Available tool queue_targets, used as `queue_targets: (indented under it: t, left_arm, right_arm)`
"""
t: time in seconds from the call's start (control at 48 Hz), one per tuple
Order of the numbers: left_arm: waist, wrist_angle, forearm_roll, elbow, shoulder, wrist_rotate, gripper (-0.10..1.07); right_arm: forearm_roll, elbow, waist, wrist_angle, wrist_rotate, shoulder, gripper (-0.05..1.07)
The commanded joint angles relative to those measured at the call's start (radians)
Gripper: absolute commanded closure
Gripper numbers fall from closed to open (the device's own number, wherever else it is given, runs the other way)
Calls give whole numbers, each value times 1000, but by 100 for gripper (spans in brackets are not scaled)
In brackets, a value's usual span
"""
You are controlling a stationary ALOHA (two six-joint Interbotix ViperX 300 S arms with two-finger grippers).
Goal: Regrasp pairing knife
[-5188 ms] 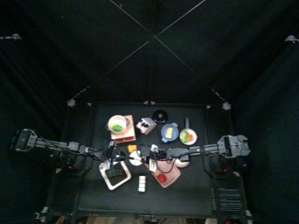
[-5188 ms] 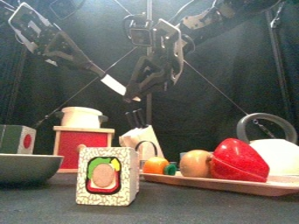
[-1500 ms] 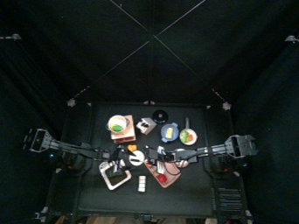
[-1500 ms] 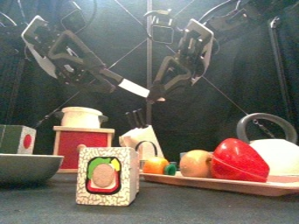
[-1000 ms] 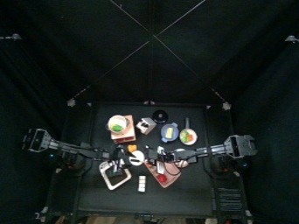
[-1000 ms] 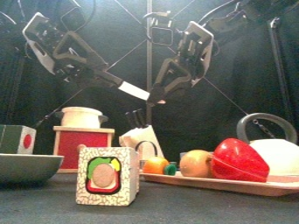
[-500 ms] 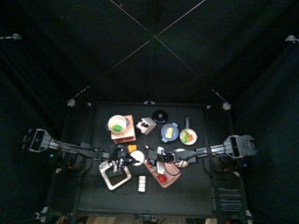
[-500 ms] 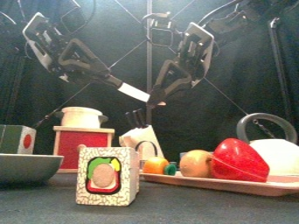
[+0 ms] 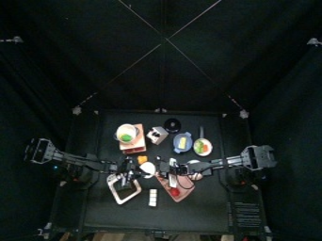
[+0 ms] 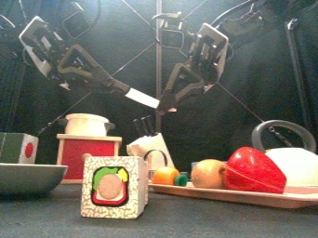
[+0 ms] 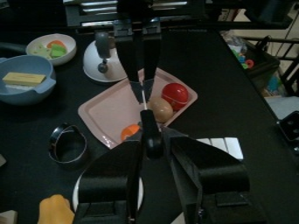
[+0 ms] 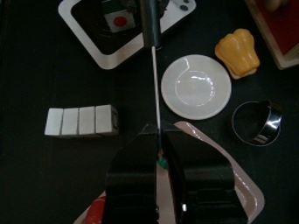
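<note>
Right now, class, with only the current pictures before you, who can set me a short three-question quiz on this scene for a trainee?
1. True or false: the paring knife lies flat on the pink tray.
2. Which of these lies on the pink tray? A) a red pepper B) a pair of scissors C) a spoon
3. Complete the sentence: the knife is held in the air between the left gripper and the ____ gripper.

Key: 1 false, as it is held up above the table's things. 2 A. 3 right: the right gripper has its jaws on the blade end.
</note>
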Motion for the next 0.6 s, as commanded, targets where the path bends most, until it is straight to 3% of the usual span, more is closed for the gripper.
queue_targets:
  t: [0.0,0.188,0.438,0.583]
  left_arm:
    - [-2,-11,-5,-12,-3,2,32]
    - [-2,-11,-5,-14,-3,2,38]
    - [-3,-11,-3,-6,-3,3,59]
    - [-3,-11,-6,5,-3,3,60]
  right_arm:
    - [0,-23,0,-5,2,-23,70]
    - [2,-20,0,-5,2,-21,70]
    - [0,-18,3,-3,2,-25,70]
    - [0,-15,6,-3,2,-34,70]
